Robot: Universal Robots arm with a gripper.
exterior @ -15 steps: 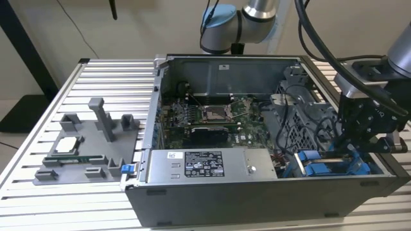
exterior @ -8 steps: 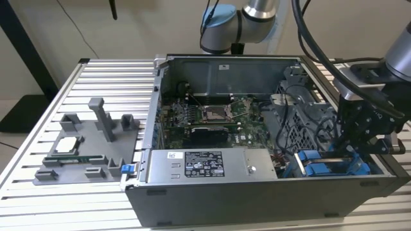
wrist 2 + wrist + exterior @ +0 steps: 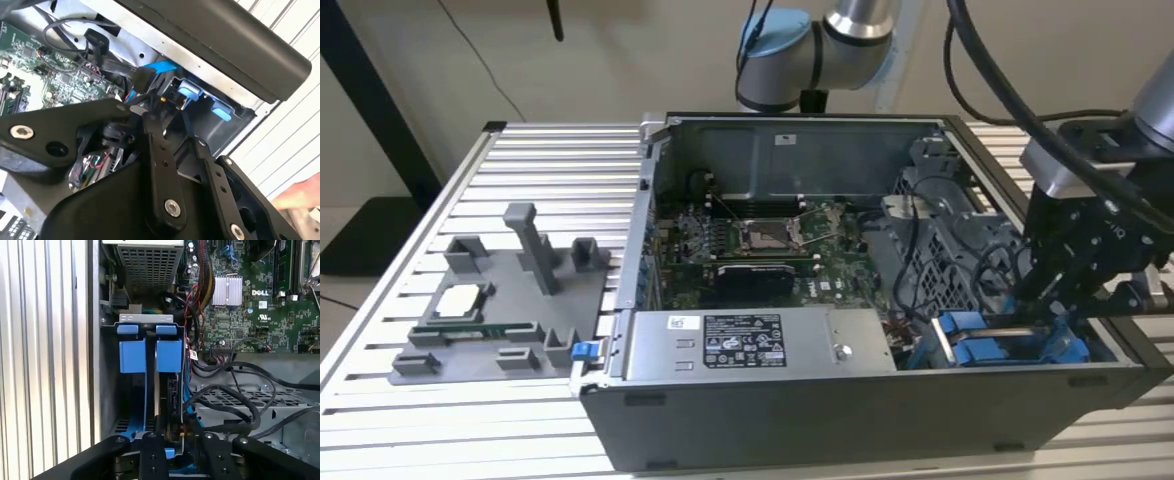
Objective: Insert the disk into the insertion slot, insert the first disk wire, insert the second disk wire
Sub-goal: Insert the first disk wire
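Disk (image 3: pixel 977 348) in its blue carrier sits in the open case (image 3: pixel 854 410), at the corner on the exterior view's right, with the gripper (image 3: pixel 1034 303) just above. First wrist view: it stands inside the insertion slot (image 3: pixel 145 318), beside black cables (image 3: pixel 240 402). Second wrist view: the gripper hangs near the carrier's blue tabs, and it holds nothing

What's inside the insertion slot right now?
Two blue carrier frames stand side by side in the insertion slot. The gripper covers one end, so what lies there cannot be seen.
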